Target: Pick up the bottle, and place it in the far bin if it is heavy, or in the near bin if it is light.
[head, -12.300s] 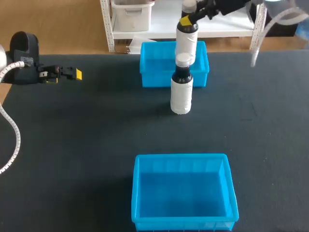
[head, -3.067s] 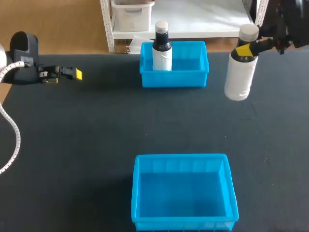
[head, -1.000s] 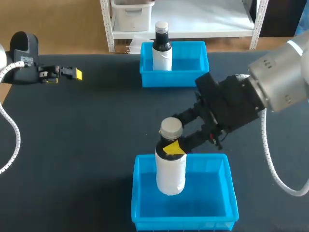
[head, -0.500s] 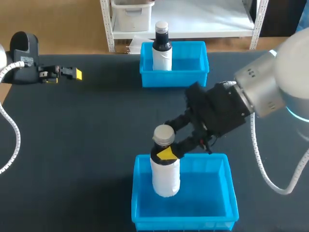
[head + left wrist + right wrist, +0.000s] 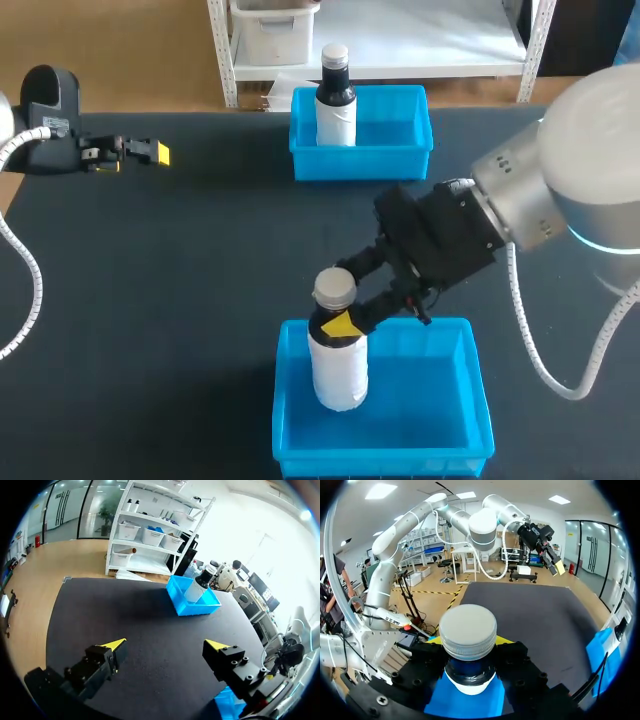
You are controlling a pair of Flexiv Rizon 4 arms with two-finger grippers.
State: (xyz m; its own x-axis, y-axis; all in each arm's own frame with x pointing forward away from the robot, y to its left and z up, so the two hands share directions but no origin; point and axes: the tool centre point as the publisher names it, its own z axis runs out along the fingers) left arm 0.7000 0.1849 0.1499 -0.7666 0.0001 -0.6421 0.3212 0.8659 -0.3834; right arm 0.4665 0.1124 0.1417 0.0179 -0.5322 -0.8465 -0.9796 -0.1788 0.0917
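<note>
A white bottle (image 5: 337,360) with a grey cap (image 5: 467,629) hangs upright over the left part of the near blue bin (image 5: 472,400). My right gripper (image 5: 340,322) is shut on its dark neck, a yellow tip on either side. In the right wrist view the bin's blue floor (image 5: 470,702) lies below the bottle. Whether the bottle's base touches that floor cannot be told. My left gripper (image 5: 142,152) stands open with nothing in it at the table's far left; its two yellow tips (image 5: 114,644) are wide apart above bare table.
The far blue bin (image 5: 400,160) at the back middle holds a dark bottle with a white label (image 5: 335,100), standing upright in its left end. The left wrist view has the far bin (image 5: 197,605) ahead of the fingers.
My right arm has carried the white bottle a long way from over the far bin and lower, into the near bin's left part. The left arm has not moved.
</note>
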